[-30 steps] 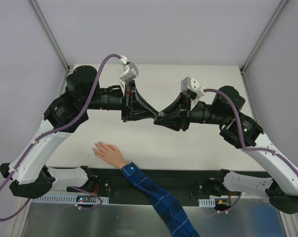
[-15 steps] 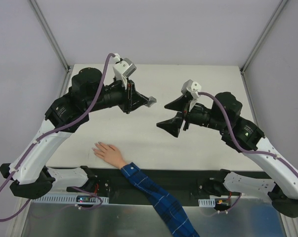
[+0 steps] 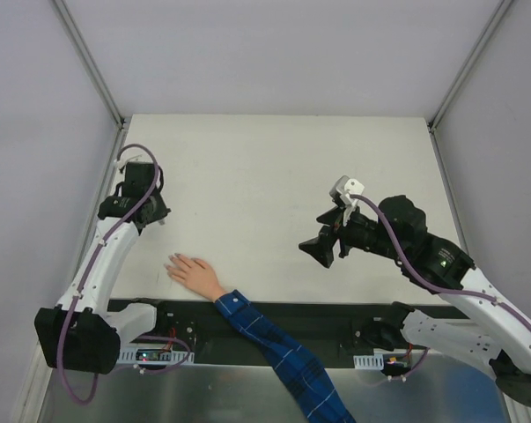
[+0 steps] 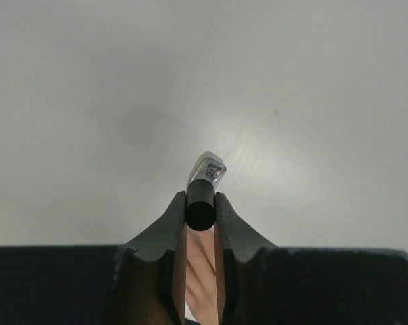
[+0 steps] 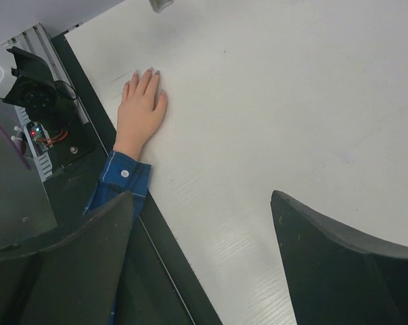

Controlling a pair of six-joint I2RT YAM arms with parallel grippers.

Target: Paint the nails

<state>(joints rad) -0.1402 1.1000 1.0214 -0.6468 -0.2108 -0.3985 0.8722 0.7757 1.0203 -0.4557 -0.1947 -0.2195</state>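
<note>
The pale hand [image 3: 193,271] lies flat near the table's front edge, fingers spread to the left, with a blue plaid sleeve [image 3: 274,339] behind it. Its nails [image 5: 141,72] show as tiny pale tips in the right wrist view. My left gripper [image 3: 155,218] hovers at the table's left side, just beyond the fingertips. It [image 4: 200,200] is shut on a small black-capped bottle [image 4: 201,202] with a clear, glittery end, and part of the hand [image 4: 200,271] shows between its fingers. My right gripper [image 3: 320,240] hangs over the table's right half, open and empty [image 5: 202,196].
White walls with metal corner posts [image 3: 89,62] enclose the table [image 3: 274,167] on three sides. A dark strip with the arm bases and wiring [image 3: 274,317] runs along the front edge. The sleeve crosses it.
The two grippers met at mid-table a second ago. The right one has opened and drawn back. The left arm has swung to the left edge, carrying the bottle.
</note>
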